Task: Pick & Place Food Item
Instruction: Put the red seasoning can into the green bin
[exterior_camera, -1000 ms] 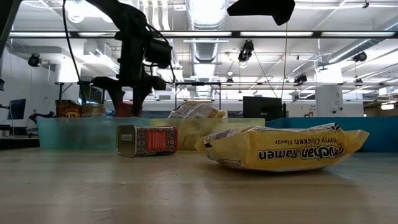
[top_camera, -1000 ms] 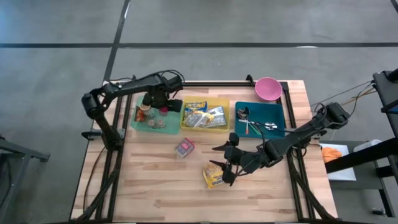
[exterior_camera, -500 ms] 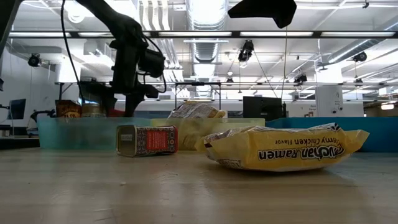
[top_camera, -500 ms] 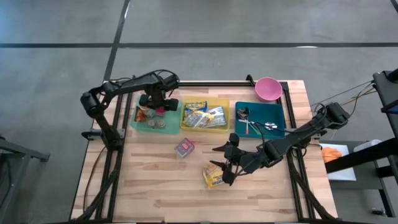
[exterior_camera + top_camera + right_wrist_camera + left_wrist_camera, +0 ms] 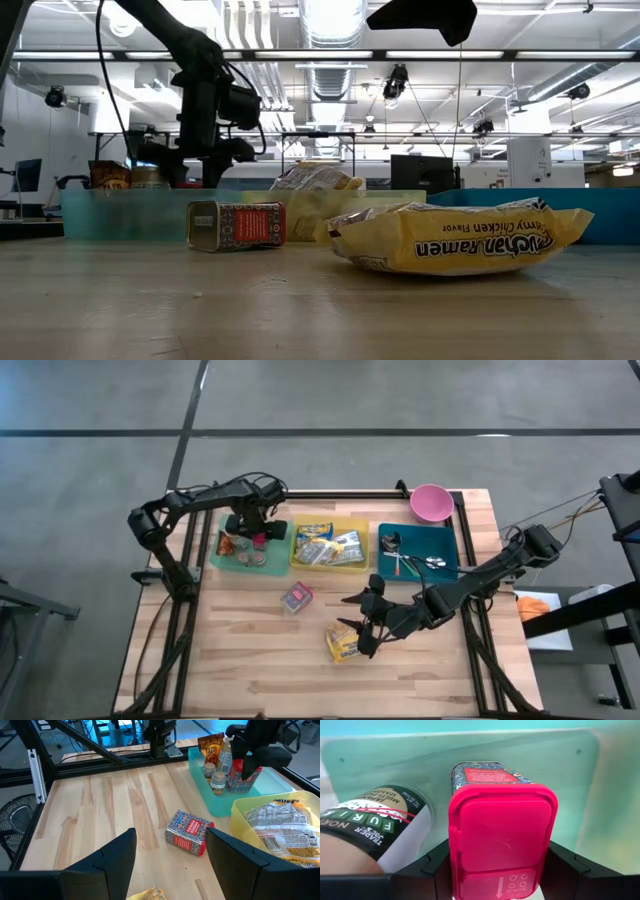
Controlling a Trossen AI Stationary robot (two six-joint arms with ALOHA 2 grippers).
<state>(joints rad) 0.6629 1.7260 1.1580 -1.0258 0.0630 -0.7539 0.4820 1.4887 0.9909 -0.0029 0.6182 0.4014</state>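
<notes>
My left gripper (image 5: 252, 532) points down into the pale green tray (image 5: 222, 563) at the table's far left and is shut on a patterned tin with a red lid (image 5: 501, 837). Beside the tin in the tray stand a seasoning jar (image 5: 380, 827) and other small jars. A second patterned tin (image 5: 297, 597) lies on its side on the bare wood at mid-table. A yellow ramen packet (image 5: 343, 642) lies flat nearer the front edge. My right gripper (image 5: 362, 625) hangs open well above the packet and touches nothing. My left gripper pinches the tin's red-lidded top end by its two sides (image 5: 454, 845) between the two fingers (image 5: 427, 870). The fingers come from above, pointing down. The tin hangs upright below them, lid up, its lower end inside the tray; whether it stands on the tray floor I cannot tell.
A yellow bin (image 5: 352, 563) of ramen packets sits right of the green tray. A teal tray (image 5: 445, 540) with spoons and a pink bowl (image 5: 431, 503) are at the far right. Bare wood lies along the near edge and at the near left.
My left gripper has sunk into the green tray and shifted a little toward the table's left edge, carrying the red-lidded tin upright with it.
</notes>
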